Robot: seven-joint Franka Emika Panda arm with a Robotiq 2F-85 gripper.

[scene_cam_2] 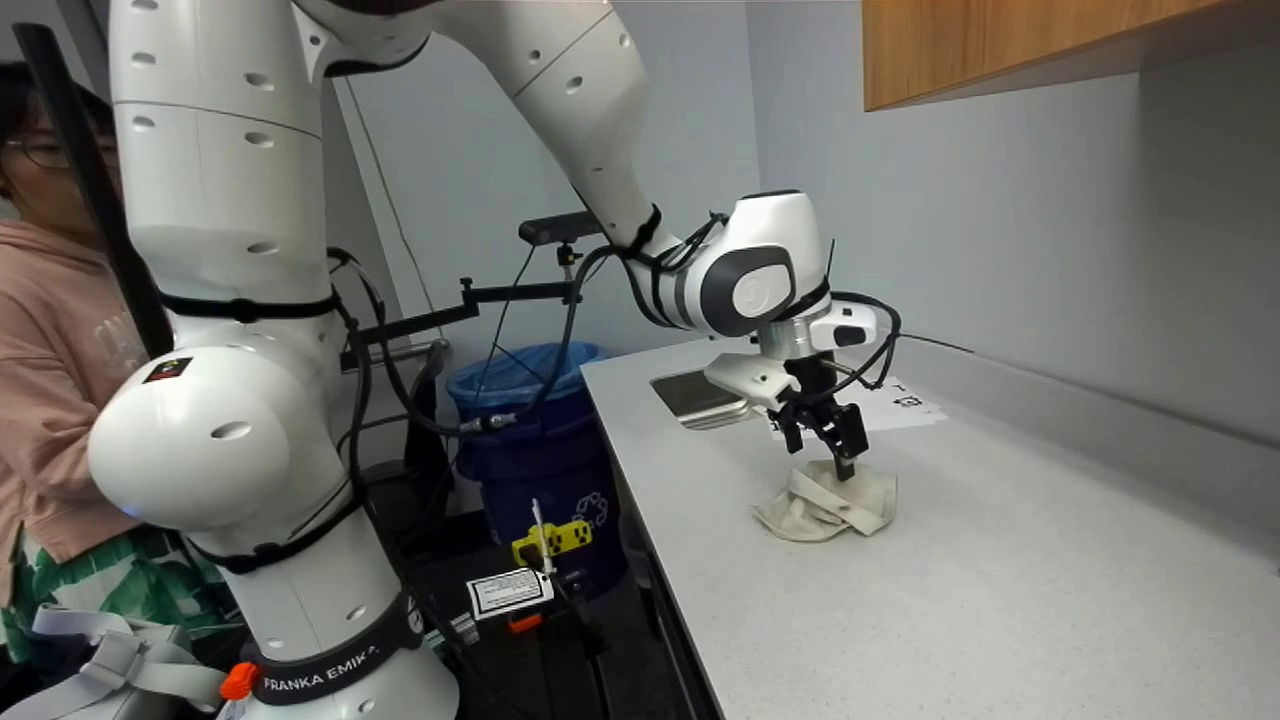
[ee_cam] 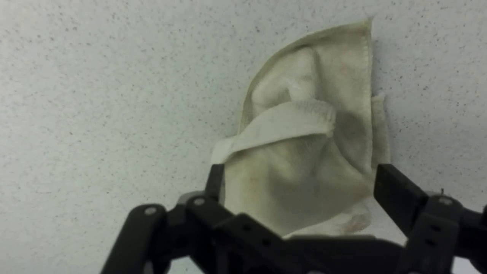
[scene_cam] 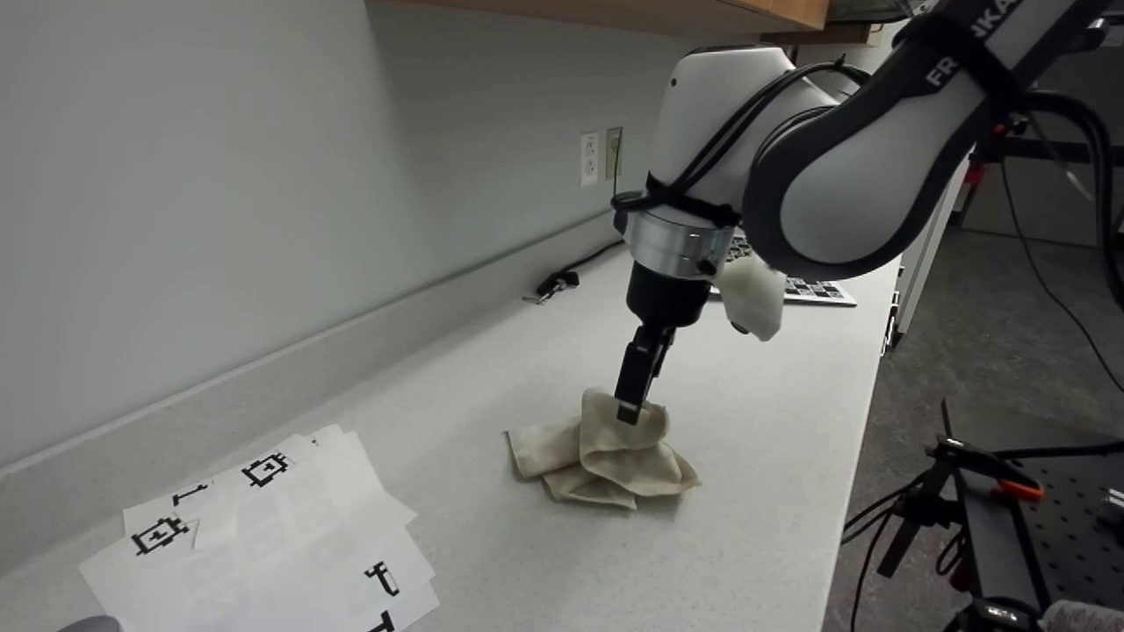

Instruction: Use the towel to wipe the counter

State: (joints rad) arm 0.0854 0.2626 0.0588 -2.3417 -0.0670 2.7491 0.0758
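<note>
Poised over a rumpled beige towel (scene_cam: 615,461) on the white surface (scene_cam: 755,439), between the wall-side edge and the front edge, with the tool (ee_cam: 299,171) pointed down and gripping nothing. Caught in the wrist view with two fingers (ee_cam: 399,198) spread wide, to either side of the cloth; impossible to tell, in both exterior views, between touching the raised fold and hanging just clear. Judged to be at the pick-up step, ahead of any stroke across the surface. Likely in need next of a short drop toward the cloth, a firm pinch on the raised fold, then light downward pressure and a steady drag parallel to the front edge, stopping short of the paper sheets (scene_cam: 272,544).

Counting one tool, two fingers, one towel and one surface at the center of the action. Also tallied there: one checkered board (scene_cam: 815,290) near the front edge, partly hidden behind the one arm (scene_cam: 865,206); one small black object (scene_cam: 558,283) close to the wall-side edge, too small to name; one metal tray or basin (scene_cam_2: 725,414) near a corner of the front edge; and several paper sheets with black marks, overlapping just beside the wall-side edge and not countable one by one. Spotted beyond the front edge in an exterior view: one blue bin (scene_cam_2: 550,460) and one person (scene_cam_2: 50,430) in a pink top, partly out of view.
</note>
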